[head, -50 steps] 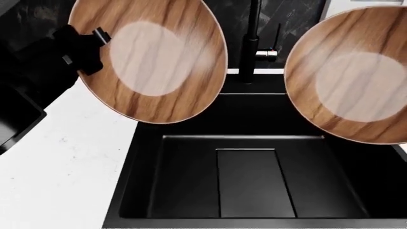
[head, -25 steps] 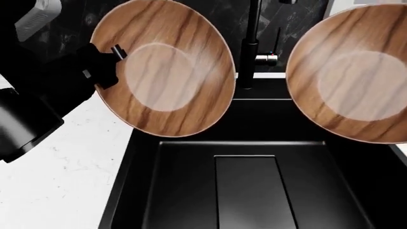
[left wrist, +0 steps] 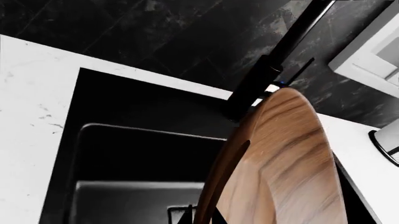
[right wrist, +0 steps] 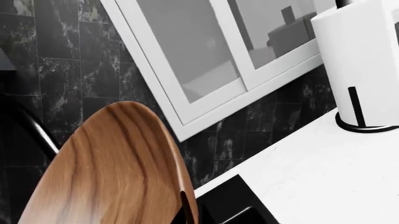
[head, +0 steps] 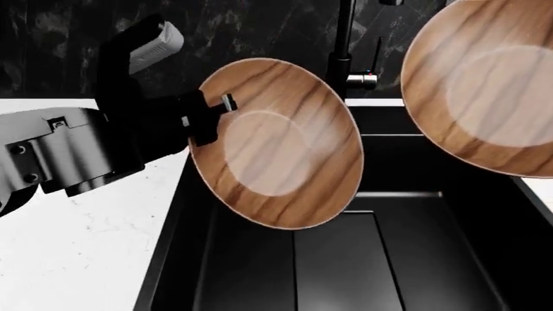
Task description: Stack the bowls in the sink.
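Note:
Two glossy brown wooden bowls hang tilted on edge above the black sink (head: 432,259). My left gripper (head: 207,116) is shut on the rim of the left bowl (head: 276,146), which hangs over the sink's left half with its underside facing the camera. In the left wrist view, that bowl (left wrist: 281,168) fills the near side, and its rim is pinched in the left gripper (left wrist: 203,217). The right bowl (head: 493,91) hangs high at the sink's right edge. My right gripper (right wrist: 184,214) is shut on the rim of this bowl (right wrist: 106,172); the head view does not show that gripper.
A tall black faucet (head: 341,58) rises behind the sink between the two bowls. White countertop (head: 78,246) lies to the left. A white electric kettle stands on the counter (right wrist: 311,177) under a window (right wrist: 218,51). Dark marble tiles back the wall.
My left arm has carried its bowl to the right and downward, from above the counter edge to over the sink. The right bowl has shifted slightly up and to the right.

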